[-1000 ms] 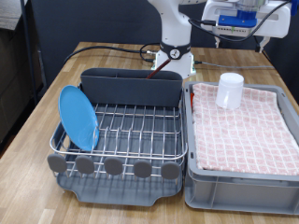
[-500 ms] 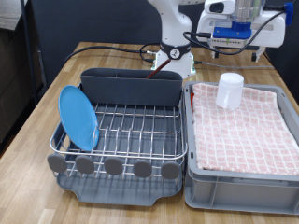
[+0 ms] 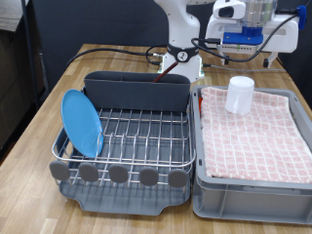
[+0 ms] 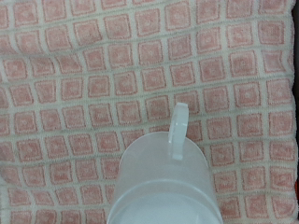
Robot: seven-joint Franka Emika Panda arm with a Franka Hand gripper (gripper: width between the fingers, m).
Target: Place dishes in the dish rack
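Currently the gripper hangs high at the exterior view's top right, above the white cup and well clear of it. Its fingers are cut off by the hand body and background clutter, so how far they are spread cannot be told; nothing is seen between them. The wrist view shows no fingertips at all, only the cup from above with its handle lying over the pink checked cloth.

The cup stands upside down on that cloth, inside the grey bin at the exterior view's right. The bin sits just beside the dish rack.

The light-blue plate already stands on edge in the rack's wire grid, at the rack's left end in the exterior view, leaning slightly. The grey caddy runs along the rack's far side. Round grey discs line the rack's near edge, over the dark tray.

Rack and bin rest on a wooden table. The wooden spoon sticks up out of the caddy in the exterior view.
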